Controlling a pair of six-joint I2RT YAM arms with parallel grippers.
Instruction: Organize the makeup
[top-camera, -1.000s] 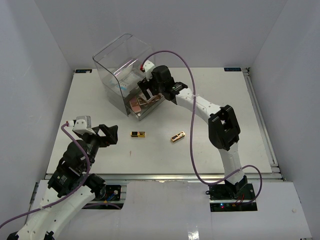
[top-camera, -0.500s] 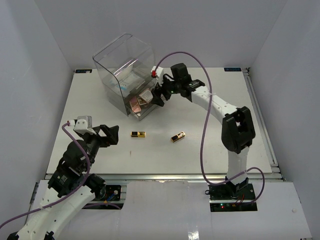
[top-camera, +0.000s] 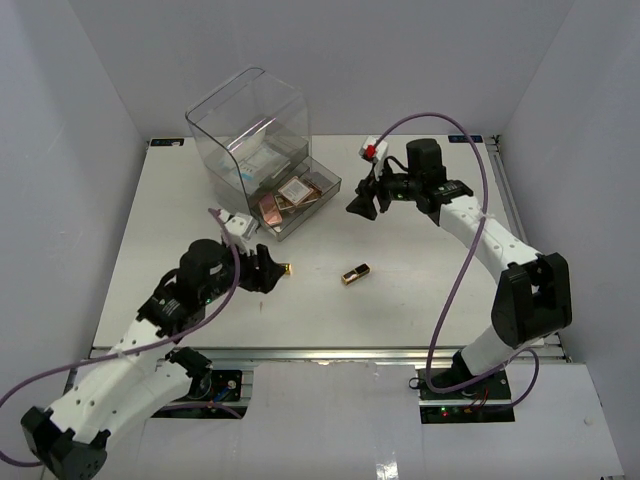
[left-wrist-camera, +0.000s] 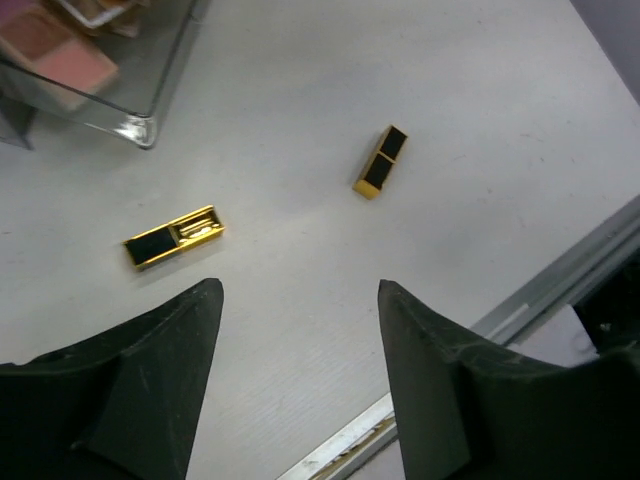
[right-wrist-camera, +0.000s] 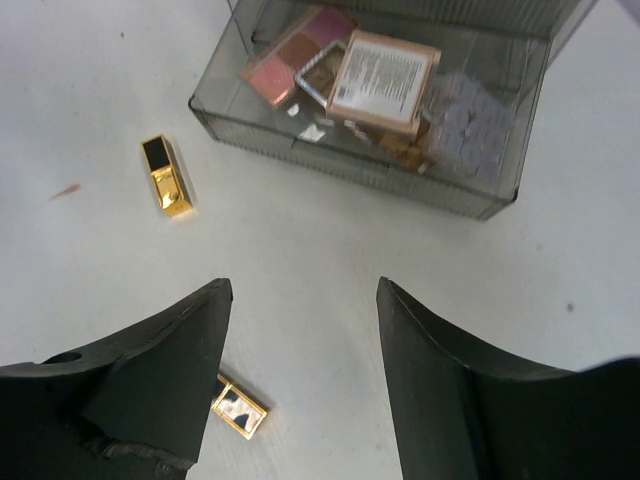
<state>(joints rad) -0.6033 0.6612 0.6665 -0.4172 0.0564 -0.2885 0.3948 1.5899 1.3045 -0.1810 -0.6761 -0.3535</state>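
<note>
Two gold-black cases lie on the white table: one (top-camera: 355, 273) in the middle, one (top-camera: 287, 267) mostly hidden under my left gripper (top-camera: 264, 272). In the left wrist view both show, the near case (left-wrist-camera: 173, 237) just ahead of my open, empty left gripper (left-wrist-camera: 300, 300) and the far case (left-wrist-camera: 381, 161) beyond it. My right gripper (top-camera: 361, 204) hangs open and empty to the right of the open drawer (top-camera: 290, 226). In the right wrist view (right-wrist-camera: 305, 290) the drawer (right-wrist-camera: 350, 170) holds pink and brown palettes (right-wrist-camera: 300, 45) and a square palette (right-wrist-camera: 385, 80). Two cases (right-wrist-camera: 166, 175) (right-wrist-camera: 238, 410) lie below it.
The clear acrylic box (top-camera: 250, 125) stands at the back left, its drawer pulled out toward the table's middle, white-teal packets inside the upper part. The table's metal front edge (left-wrist-camera: 560, 285) runs close behind the left gripper. Purple cables loop over both arms.
My right gripper pulled back out of the drawer and moved right, empty, leaving a palette inside. My left arm moved right and now hovers over the left gold-black case.
</note>
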